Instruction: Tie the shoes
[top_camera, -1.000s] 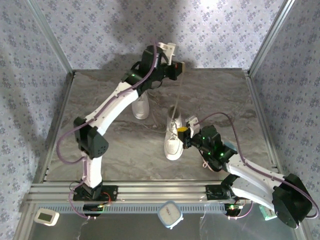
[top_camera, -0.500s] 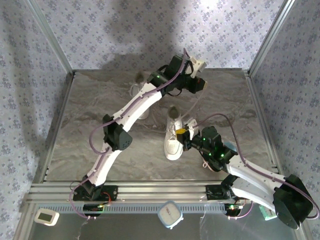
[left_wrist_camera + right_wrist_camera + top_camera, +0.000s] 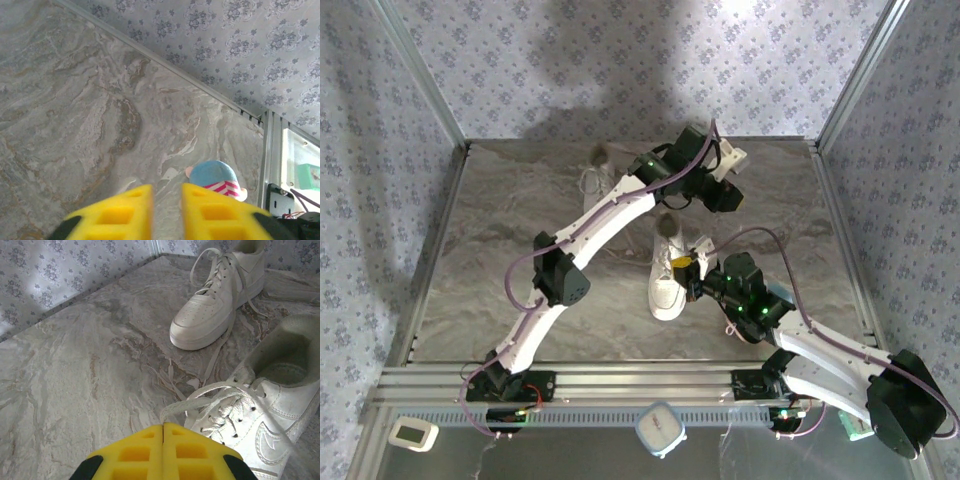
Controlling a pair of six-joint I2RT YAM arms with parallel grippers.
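Right wrist view puts the near sneaker (image 3: 270, 420) just past my right gripper (image 3: 163, 429), with its dark opening facing up and its white laces slack over the tongue. The yellow pads (image 3: 135, 452) are pressed together with no gap. A lace loop (image 3: 197, 400) runs from the eyelets right up to their tips, and I cannot tell whether it is pinched or merely lies against them. The far sneaker (image 3: 215, 315) stands further back on the table (image 3: 75, 370), with a trailing lace (image 3: 217, 352) reaching toward the near shoe.

Left wrist view shows my left gripper (image 3: 166, 195) hanging over bare table, fingers a little apart with nothing between them, and a small blue-and-pink toy (image 3: 215, 177) peeking past one finger. From above, that gripper sits on the far side of the near sneaker, and the left arm (image 3: 610, 215) crosses over the far one.

No knot is formed on either shoe, so I judge the step in hand to be a fresh grip with the left. I would hold the right gripper where it is as an anchor. I would bring the left down onto the near sneaker's free lace close to the eyelets and make sure it does not catch the far sneaker's trailing lace. I would then pull gently enough that the shoe does not slide, watching that the arm does not nudge the far sneaker.
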